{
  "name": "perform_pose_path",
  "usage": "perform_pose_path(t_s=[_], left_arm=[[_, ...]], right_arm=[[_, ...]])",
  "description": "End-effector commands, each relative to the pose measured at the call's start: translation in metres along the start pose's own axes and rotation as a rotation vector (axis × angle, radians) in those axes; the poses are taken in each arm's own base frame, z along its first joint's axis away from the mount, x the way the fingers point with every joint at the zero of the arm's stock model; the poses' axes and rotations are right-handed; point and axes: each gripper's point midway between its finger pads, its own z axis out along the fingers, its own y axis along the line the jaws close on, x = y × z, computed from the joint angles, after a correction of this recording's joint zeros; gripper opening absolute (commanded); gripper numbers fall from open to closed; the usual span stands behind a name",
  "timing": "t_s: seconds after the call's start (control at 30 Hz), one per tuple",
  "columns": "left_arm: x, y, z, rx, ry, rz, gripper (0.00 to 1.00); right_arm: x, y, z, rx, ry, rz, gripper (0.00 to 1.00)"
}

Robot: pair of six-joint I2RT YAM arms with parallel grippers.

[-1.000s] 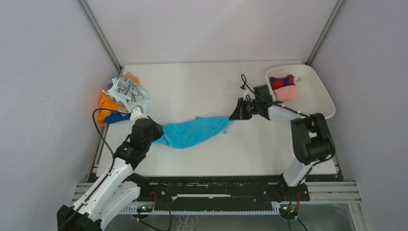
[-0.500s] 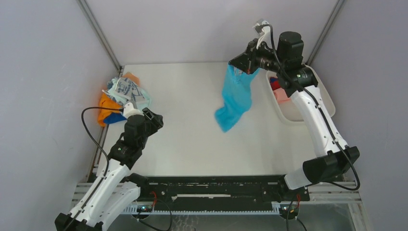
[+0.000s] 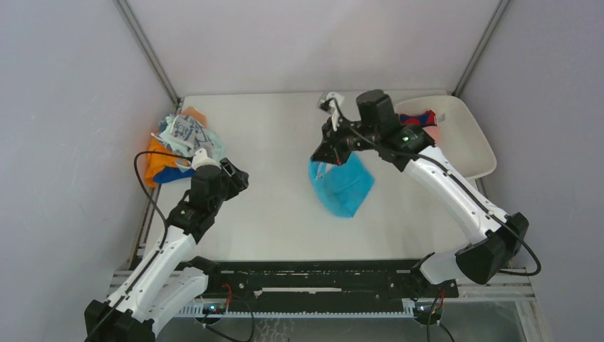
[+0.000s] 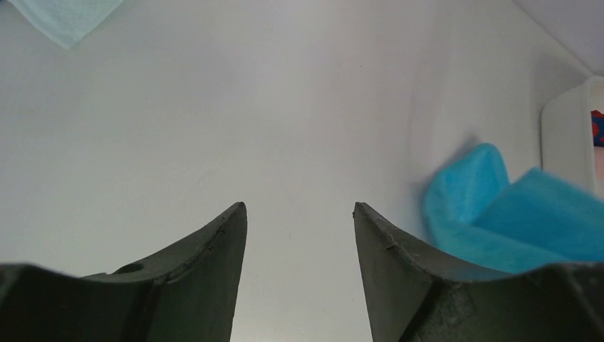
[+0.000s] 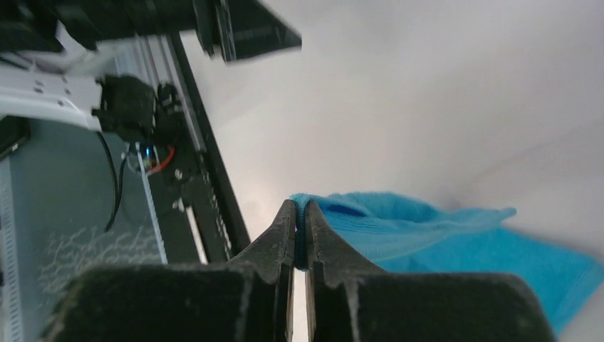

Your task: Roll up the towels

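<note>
A bright blue towel (image 3: 342, 187) hangs bunched over the table's middle, one corner held up by my right gripper (image 3: 318, 157), which is shut on its edge (image 5: 300, 214). The towel trails to the right in the right wrist view (image 5: 456, 239). My left gripper (image 3: 235, 178) is open and empty, well left of the towel, well above the table. In the left wrist view (image 4: 299, 214) the blue towel (image 4: 498, 221) shows at the right past the open fingers.
A heap of towels, orange, blue and pale patterned (image 3: 178, 142), sits at the left edge. A white tray (image 3: 477, 153) at the back right holds rolled red-blue and pink towels (image 3: 422, 120). The tray's wall shows in the left wrist view (image 4: 566, 135).
My left gripper has let go of the blue towel and opened. My right gripper lifted the towel high, then brought it left over the table's middle.
</note>
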Motion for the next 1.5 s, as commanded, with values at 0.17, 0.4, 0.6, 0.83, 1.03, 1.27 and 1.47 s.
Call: perform_pose_path(t_s=[0.17,0.4,0.6,0.83,1.03,1.27,1.47], left_arm=[[0.018,-0.032,0.01,0.143,0.126,0.013,0.62],[0.039,-0.042,0.017,0.193,0.217,0.01,0.63],[0.021,0.002,0.004,0.02,0.058,-0.03,0.64],[0.011,0.04,-0.02,-0.099,-0.046,-0.058,0.64],[0.027,0.037,-0.03,-0.062,0.037,-0.042,0.64],[0.062,0.01,-0.029,0.062,0.222,-0.02,0.64],[0.097,0.002,-0.022,0.072,0.331,0.019,0.65]], right_arm=[[0.091,0.024,0.035,-0.042,0.24,0.005,0.0],[0.136,0.025,0.074,0.009,0.328,0.108,0.0],[0.111,0.021,0.118,0.108,0.24,0.179,0.0],[0.097,0.079,0.176,-0.051,0.275,0.117,0.26],[0.097,0.085,0.16,-0.05,0.309,0.025,0.48],[0.13,-0.028,0.098,0.286,0.291,0.18,0.5],[0.174,-0.113,0.05,0.534,0.309,0.364,0.51]])
